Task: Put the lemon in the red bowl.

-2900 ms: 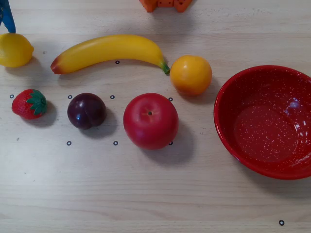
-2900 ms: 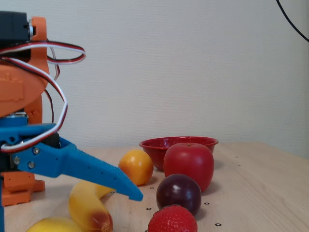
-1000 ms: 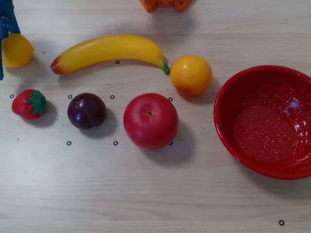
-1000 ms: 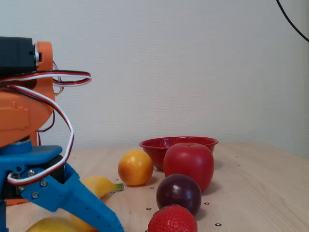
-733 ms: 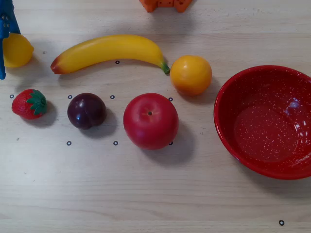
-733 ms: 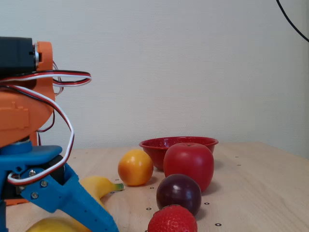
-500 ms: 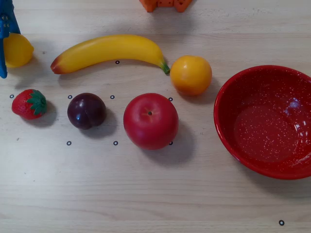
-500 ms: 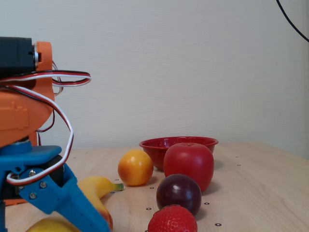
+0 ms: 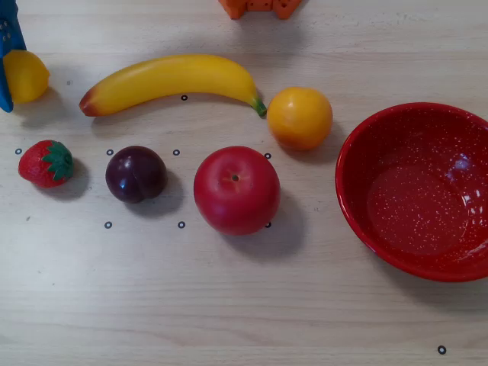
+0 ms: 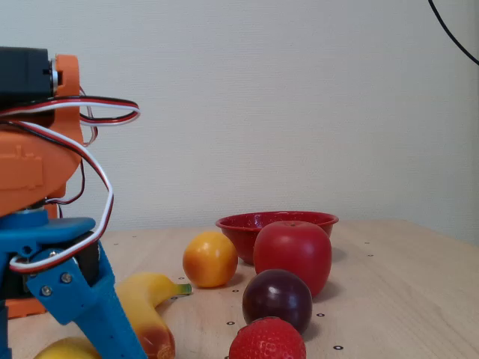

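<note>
Pincer (image 10: pixel 112 329) closed inward; overhead crops it at lemon (image 9: pixel 27 75).

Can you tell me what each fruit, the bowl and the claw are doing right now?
lemon: on the table at the overhead view's left edge, blue claw finger against it
claw: mostly out of view, grip unclear
red bowl: upright, empty
banana: lying flat
orange: resting by the banana's stem
apple: stem dimple up
plum: resting
strawberry: on its side
</note>
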You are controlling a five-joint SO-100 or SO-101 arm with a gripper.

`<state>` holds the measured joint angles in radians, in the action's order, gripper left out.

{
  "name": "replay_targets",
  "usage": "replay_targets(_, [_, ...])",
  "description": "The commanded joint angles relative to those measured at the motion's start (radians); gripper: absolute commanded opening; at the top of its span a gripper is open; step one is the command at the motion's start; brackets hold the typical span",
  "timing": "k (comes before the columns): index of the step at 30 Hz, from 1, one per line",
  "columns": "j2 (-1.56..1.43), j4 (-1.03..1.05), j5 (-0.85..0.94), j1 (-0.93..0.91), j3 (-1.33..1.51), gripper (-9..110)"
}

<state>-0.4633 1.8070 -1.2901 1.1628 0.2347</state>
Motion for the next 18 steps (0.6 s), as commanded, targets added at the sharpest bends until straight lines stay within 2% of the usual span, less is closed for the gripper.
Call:
replay_targets(1, [-0.069,0.089,-0.031,-0.014,-0.095,27])
replay_targets(7, [-0.069,0.089,-0.049,-0.014,-0.092,15])
replay_targets(10, [-0.069,0.089,-0.054,-0.012,-0.091,0])
replay_targets(18, [-0.156,0.091,0.054,-0.041,-0.095,0])
